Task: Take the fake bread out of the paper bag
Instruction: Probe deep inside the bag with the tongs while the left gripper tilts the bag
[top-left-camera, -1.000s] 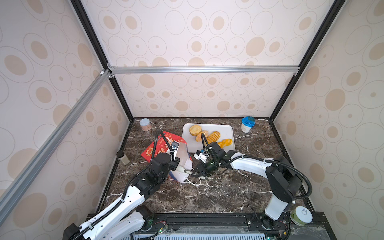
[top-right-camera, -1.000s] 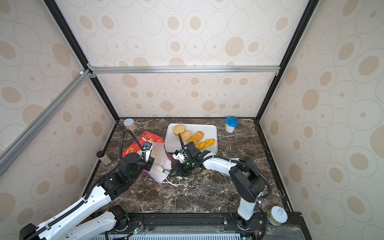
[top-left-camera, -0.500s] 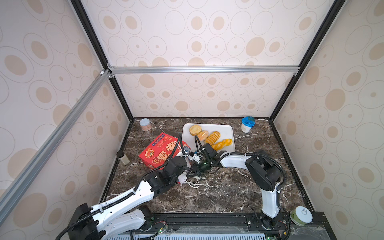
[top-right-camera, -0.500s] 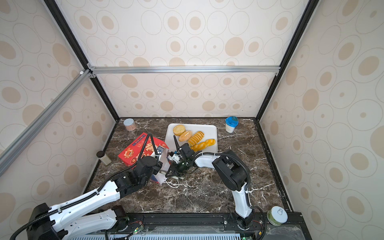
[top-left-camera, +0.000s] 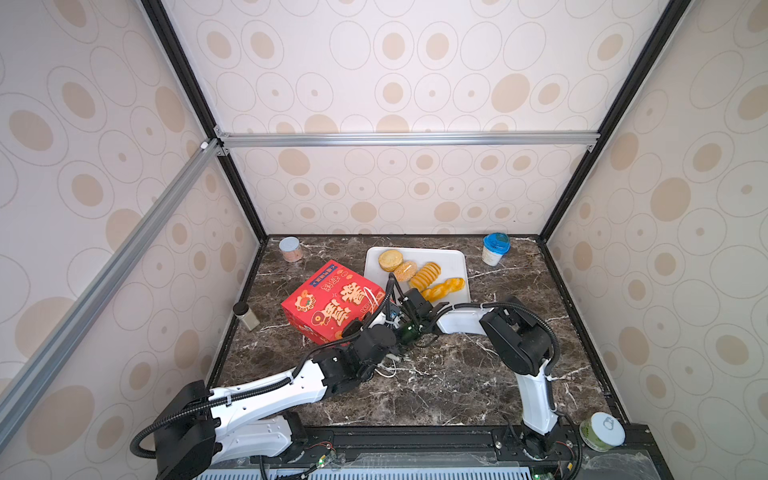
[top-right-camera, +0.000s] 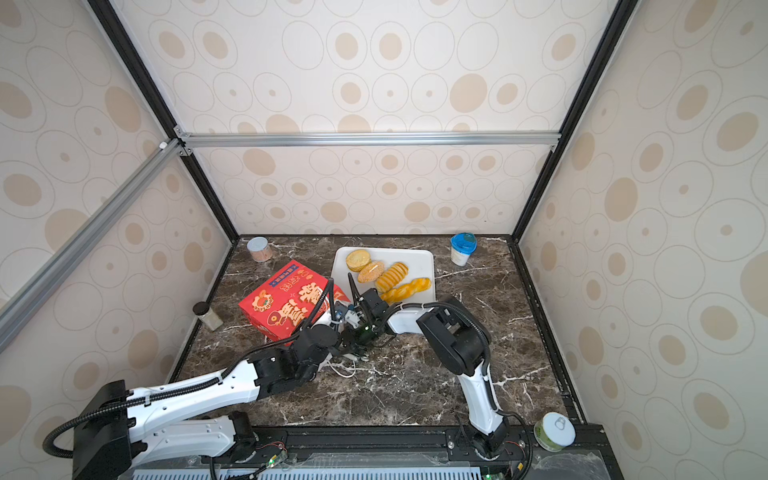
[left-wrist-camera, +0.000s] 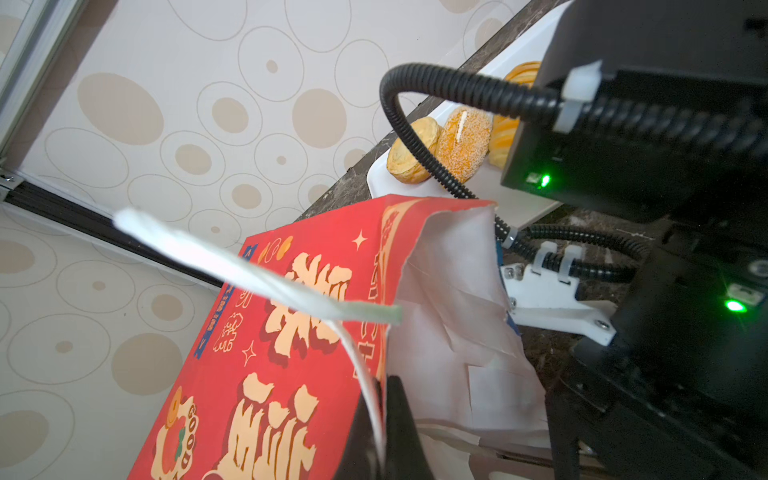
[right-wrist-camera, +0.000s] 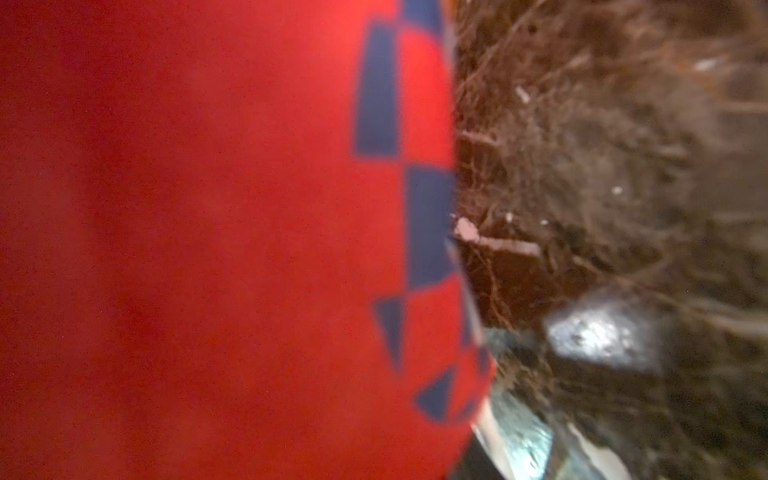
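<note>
On marble tabletop (top-left-camera: 436, 374): 1 red paper bag (top-left-camera: 332, 303) is being held on its side, mouth toward both arms. Its white cord handle (left-wrist-camera: 257, 278) is being pinched at the rim by the pressed-together left gripper (left-wrist-camera: 381, 415). The right gripper (top-left-camera: 406, 326) is being held at the bag's mouth; its spread cannot be told. 4 pieces of fake bread (top-left-camera: 424, 275) are being borne by the white tray (top-left-camera: 457, 259), just beside the bag.

The paper bag (top-left-camera: 328, 307) is red with cream characters, a blue label and a white interior. The fake bread (top-left-camera: 424, 276) is golden-yellow to orange. The tray (top-left-camera: 456, 261) is white. The surface (top-left-camera: 436, 374) is dark brown marble with white veins. The walls (top-left-camera: 374, 83) are cream with beige ovals.
</note>
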